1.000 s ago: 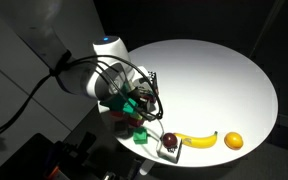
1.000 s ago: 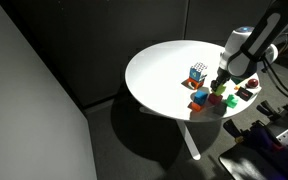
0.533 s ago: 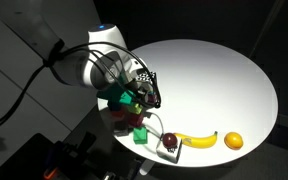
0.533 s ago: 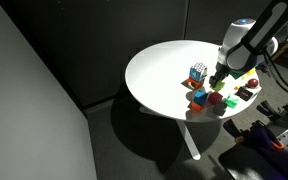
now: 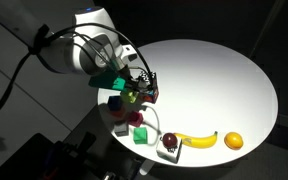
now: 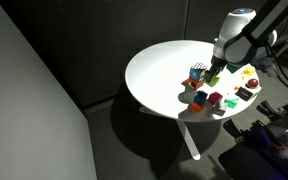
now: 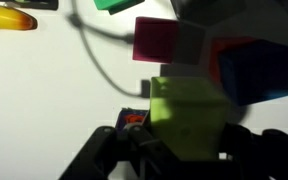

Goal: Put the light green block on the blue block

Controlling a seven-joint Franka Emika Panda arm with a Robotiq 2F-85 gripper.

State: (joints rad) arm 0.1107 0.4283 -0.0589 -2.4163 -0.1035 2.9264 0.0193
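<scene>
In an exterior view, one round white bench [image 5: 219, 75] is being shown, with one banana [image 5: 196, 140], one orange [image 5: 233, 141] and one dark red fruit [image 5: 169, 140] lying near its edge. One deeper green block [image 5: 141, 133] is being seen close beside them. The gripper [image 5: 134, 94] is being held over a cluster of small blocks, and its opening cannot be told at this size. In an exterior view, one blue block [image 6: 200, 98] is being shown on the bench [image 6: 159, 70] with one many-coloured cube [image 6: 197, 73] near it, and the gripper [image 6: 212, 77] is being held just above them. In the wrist view, one light green block [image 7: 187, 112] is being gripped between the two dark fingers of the gripper [image 7: 187, 150], which are being pressed closed against its sides. The blue block [image 7: 254, 70] is being seen just beside it, their outlines overlapping; whether they are touching cannot be told. One pink block [image 7: 154, 40] is being shown behind them, and the banana [image 7: 9, 20] is being cut off at a corner of the picture.
</scene>
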